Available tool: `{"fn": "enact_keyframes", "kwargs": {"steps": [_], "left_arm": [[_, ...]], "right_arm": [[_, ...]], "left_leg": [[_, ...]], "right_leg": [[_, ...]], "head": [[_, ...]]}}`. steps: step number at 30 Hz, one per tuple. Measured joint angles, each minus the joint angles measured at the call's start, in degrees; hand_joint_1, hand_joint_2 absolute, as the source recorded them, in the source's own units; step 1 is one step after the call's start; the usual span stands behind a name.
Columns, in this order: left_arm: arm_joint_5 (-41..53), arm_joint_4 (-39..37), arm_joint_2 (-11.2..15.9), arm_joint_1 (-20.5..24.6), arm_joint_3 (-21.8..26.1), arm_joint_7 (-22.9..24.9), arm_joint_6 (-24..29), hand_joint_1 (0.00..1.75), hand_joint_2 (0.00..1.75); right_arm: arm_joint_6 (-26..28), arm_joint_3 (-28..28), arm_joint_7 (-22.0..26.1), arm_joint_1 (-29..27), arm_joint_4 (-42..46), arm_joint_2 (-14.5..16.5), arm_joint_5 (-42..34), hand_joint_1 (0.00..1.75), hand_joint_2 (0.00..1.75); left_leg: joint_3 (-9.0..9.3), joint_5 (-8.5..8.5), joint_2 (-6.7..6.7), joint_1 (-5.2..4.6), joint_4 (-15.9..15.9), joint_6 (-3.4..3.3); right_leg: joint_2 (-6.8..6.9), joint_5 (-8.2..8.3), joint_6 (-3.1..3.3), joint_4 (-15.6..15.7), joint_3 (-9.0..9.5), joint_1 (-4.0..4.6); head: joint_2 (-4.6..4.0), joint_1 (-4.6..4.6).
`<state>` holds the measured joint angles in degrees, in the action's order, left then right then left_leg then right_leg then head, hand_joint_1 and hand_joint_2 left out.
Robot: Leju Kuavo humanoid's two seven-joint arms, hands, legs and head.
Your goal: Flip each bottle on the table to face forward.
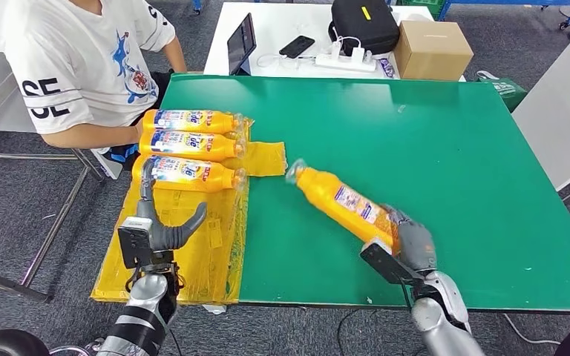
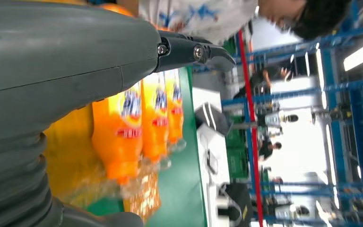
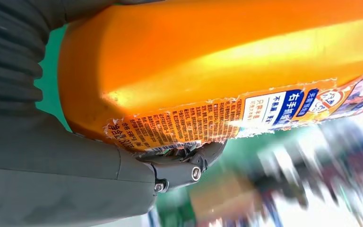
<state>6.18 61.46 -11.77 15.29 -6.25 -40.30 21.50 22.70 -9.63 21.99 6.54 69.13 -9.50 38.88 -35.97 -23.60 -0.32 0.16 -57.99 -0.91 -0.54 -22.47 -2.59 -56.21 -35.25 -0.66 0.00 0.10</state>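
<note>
My right hand [image 1: 410, 245] grips the base of an orange bottle [image 1: 341, 202] that lies slanted over the green table [image 1: 445, 148], cap toward the far left. Its back label with small print shows on the bottle [image 3: 227, 71] against the hand's fingers. Three more orange bottles [image 1: 189, 120] [image 1: 191, 144] [image 1: 189, 173] lie side by side on a yellow sheet [image 1: 215, 245], front labels up, caps to the right. My left hand [image 1: 159, 226] hovers open just in front of the nearest one, holding nothing. The same row of bottles [image 2: 123, 137] appears past the left hand [image 2: 66, 71].
A person in a white T-shirt [image 1: 82, 59] sits at the far left corner, forearm beside the bottles. Behind the green table a white table [image 1: 282, 22] carries a tablet, a phone, a black case [image 1: 362, 24] and a cardboard box [image 1: 430, 48].
</note>
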Motion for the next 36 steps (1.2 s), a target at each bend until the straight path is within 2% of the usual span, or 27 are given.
{"fn": "enact_keyframes", "kwargs": {"steps": [4,9,13,17,21,24,28,33,36], "left_arm": [[-1.3,-0.5,-0.9,0.0,0.1,0.4,-2.1,0.0,1.75],[-8.1,-0.8,-2.3,-0.3,0.4,4.7,-9.7,0.0,1.75],[-13.5,-0.4,-3.3,-0.5,-0.2,8.3,-14.2,0.0,1.75],[-14.8,0.0,-3.8,-0.6,-0.5,9.3,-15.2,0.0,1.75],[-17.6,0.8,-3.9,-1.0,-1.1,10.9,-18.9,0.0,1.75],[-21.4,1.8,-3.7,-1.7,-2.7,13.3,-26.2,0.0,1.75],[-24.6,2.2,-3.0,-2.2,-5.5,15.1,-35.9,0.0,1.75],[-25.3,2.2,-2.2,-2.3,-7.3,15.4,-38.1,0.0,1.75],[-26.2,2.1,-1.7,-2.3,-8.0,15.3,-41.0,0.0,1.75]], "right_arm": [[4.0,2.5,2.1,-1.1,4.1,3.2,-0.7,1.75,1.75],[15.3,6.3,11.0,-3.9,12.9,8.5,-4.0,1.75,1.75],[16.9,10.2,16.8,-5.5,19.3,13.4,-5.0,1.75,1.75],[17.0,12.9,17.7,-6.2,23.0,16.4,-5.1,1.75,1.75],[17.0,14.0,17.7,-6.6,24.2,17.8,-5.2,1.75,1.75],[17.0,13.5,17.8,-6.9,23.5,18.0,-4.1,1.75,1.75],[17.2,10.1,17.8,-7.5,20.0,18.4,1.4,1.75,1.75],[17.3,6.9,17.9,-7.8,17.0,18.9,2.3,1.75,1.75],[16.8,4.9,17.9,-7.7,14.3,19.0,0.4,1.75,1.75]], "left_leg": [[-0.04,0.0,-0.08,0.0,0.0,0.0],[-0.1,-0.01,-0.14,0.0,0.0,0.0],[-0.11,-0.01,-0.14,0.0,0.0,0.01],[-0.1,-0.01,-0.14,0.0,0.0,0.0],[-0.1,0.0,-0.13,-0.01,0.0,0.0],[-0.13,-0.01,-0.15,-0.01,0.0,0.0],[-0.15,-0.02,-0.13,0.0,0.0,0.02],[-0.18,-0.01,-0.16,0.05,0.0,0.03],[-0.19,-0.01,-0.14,0.05,0.0,0.03]], "right_leg": [[0.02,-0.02,0.0,0.0,-0.04,-0.01],[0.05,-0.03,-0.01,0.0,-0.09,-0.01],[0.05,-0.04,0.0,0.0,-0.1,-0.01],[0.05,-0.03,0.0,0.0,-0.1,-0.01],[0.04,-0.03,0.0,0.0,-0.09,-0.02],[0.05,-0.03,0.0,0.0,-0.09,-0.02],[0.04,-0.03,0.0,0.0,-0.13,-0.01],[0.05,-0.05,0.01,0.0,-0.15,0.02],[0.04,-0.04,0.01,0.0,-0.15,0.02]], "head": [[0.0,0.02],[0.0,0.0],[0.0,-0.01],[0.0,0.02],[0.0,0.0],[0.0,0.02],[0.0,0.0],[0.0,0.01],[0.0,0.02]]}}
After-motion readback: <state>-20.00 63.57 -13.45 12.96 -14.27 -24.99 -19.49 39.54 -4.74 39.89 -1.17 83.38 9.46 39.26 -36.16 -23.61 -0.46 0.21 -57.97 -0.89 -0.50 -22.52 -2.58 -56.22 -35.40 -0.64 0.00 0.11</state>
